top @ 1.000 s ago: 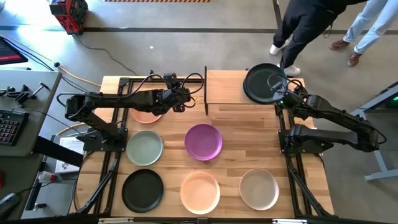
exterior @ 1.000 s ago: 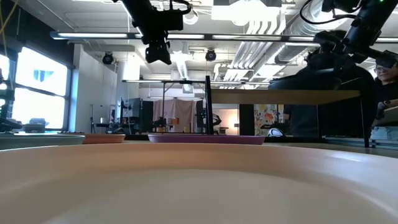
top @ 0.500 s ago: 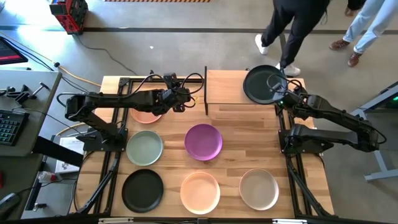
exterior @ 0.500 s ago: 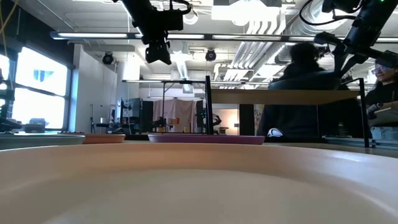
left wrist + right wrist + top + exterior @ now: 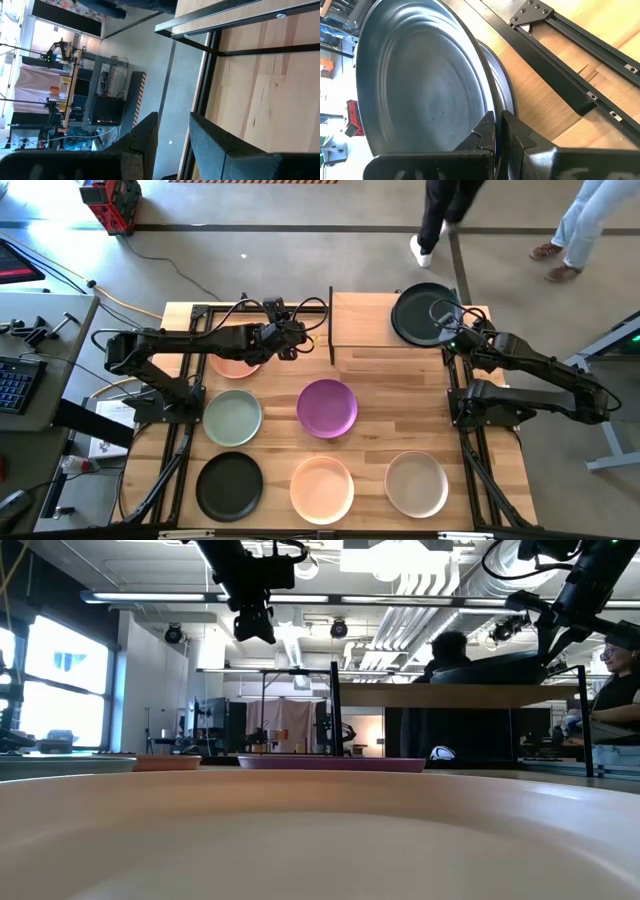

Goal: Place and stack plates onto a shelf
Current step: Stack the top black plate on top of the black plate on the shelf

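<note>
Near row: black plate (image 5: 229,486), peach plate (image 5: 321,488), beige plate (image 5: 416,483).
Middle: green plate (image 5: 232,418), purple plate (image 5: 327,407).
Left gripper (image 5: 297,343): fingers apart, holding nothing, beside the shelf (image 5: 365,320).
Right gripper (image 5: 450,335): pinches the dark plate's (image 5: 420,313) rim (a second one lies beneath).

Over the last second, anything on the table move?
Nothing on the table moved. Right pincer stays shut on the black plate over the shelf; left pincer still hangs empty beside it. Only the people behind the table walked on.
</note>
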Robot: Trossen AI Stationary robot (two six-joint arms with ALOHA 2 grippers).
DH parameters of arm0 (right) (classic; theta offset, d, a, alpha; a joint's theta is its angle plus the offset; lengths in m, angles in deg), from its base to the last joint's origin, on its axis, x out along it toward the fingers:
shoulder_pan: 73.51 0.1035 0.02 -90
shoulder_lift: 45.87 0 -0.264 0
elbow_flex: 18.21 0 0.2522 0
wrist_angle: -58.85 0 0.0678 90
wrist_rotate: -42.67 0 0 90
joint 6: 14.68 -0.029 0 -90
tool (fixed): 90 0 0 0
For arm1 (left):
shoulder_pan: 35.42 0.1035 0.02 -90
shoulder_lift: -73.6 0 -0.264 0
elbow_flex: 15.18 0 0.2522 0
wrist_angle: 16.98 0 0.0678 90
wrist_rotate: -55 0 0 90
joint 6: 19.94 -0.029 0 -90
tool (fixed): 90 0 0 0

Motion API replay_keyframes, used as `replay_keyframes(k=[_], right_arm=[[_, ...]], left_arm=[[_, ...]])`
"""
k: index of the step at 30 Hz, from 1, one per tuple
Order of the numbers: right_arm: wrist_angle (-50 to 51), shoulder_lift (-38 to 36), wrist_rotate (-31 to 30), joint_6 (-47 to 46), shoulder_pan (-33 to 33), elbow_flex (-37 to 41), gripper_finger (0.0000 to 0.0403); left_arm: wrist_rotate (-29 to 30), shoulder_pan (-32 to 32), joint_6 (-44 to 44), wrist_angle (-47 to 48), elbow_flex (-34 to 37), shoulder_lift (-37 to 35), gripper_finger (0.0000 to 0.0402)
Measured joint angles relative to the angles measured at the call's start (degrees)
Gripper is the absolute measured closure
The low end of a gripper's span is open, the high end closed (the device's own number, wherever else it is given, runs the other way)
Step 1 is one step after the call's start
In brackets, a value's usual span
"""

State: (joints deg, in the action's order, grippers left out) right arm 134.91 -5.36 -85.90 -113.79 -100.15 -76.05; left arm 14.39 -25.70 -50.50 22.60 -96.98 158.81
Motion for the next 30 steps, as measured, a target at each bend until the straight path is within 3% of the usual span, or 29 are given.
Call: replay_keyframes(k=[10, 21, 30], right_arm=[[0.0, 0.0, -0.3, -1.0, 0.0, 0.0, 0.0399], [-0.4, 0.0, -1.3, 0.7, 0.0, 0.0, 0.0308], [-6.2, -0.5, -1.2, 5.5, 0.0, 0.0, 0.0300]], left_arm=[[0.0, 0.0, -0.1, 0.0, 0.0, 0.0, 0.0300], [0.0, 0.0, -0.1, 0.0, 0.0, 0.0, 0.0300], [0.0, 0.0, -0.1, 0.0, 0.0, 0.0, 0.0300]])
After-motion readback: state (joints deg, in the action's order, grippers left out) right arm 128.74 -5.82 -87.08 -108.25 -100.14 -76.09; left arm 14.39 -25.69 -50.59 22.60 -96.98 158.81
